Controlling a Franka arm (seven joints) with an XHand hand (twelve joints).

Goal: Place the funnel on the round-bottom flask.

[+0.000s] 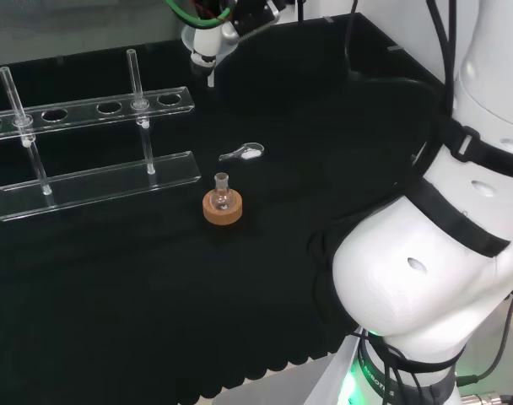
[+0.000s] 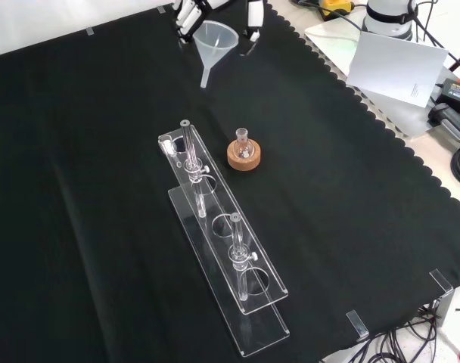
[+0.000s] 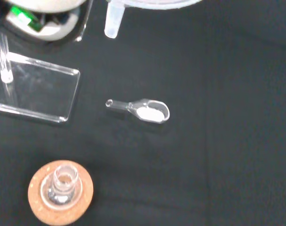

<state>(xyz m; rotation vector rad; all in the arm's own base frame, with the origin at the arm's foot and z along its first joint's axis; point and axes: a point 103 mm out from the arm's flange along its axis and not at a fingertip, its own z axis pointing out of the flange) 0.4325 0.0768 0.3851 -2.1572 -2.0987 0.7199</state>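
From the front view I see the robot hand (image 2: 191,10) at the top edge of the black-clothed tabletop (image 2: 79,151), its fingers curled around the rim of a clear plastic funnel (image 2: 213,41). The funnel hangs in the air, wide mouth up and spout pointing down, clear of the cloth.

The round-bottom flask (image 2: 243,144) stands upright in a cork ring (image 2: 243,157) near the middle of the tabletop, well apart from the funnel and nearer the camera in the front view. Its short neck is open at the top. In the wrist view I look down on the flask's mouth (image 3: 63,181) with the cork ring around it, and the funnel's spout (image 3: 112,21) shows off to one side of it, not above it.

A small clear scoop (image 3: 143,110) holding a little white powder lies on the cloth between the funnel and the flask. In the head view it lies just beyond the flask (image 1: 222,192).

A clear test-tube rack (image 2: 222,249) stands just left of the flask in the front view, with two glass tubes upright in it.
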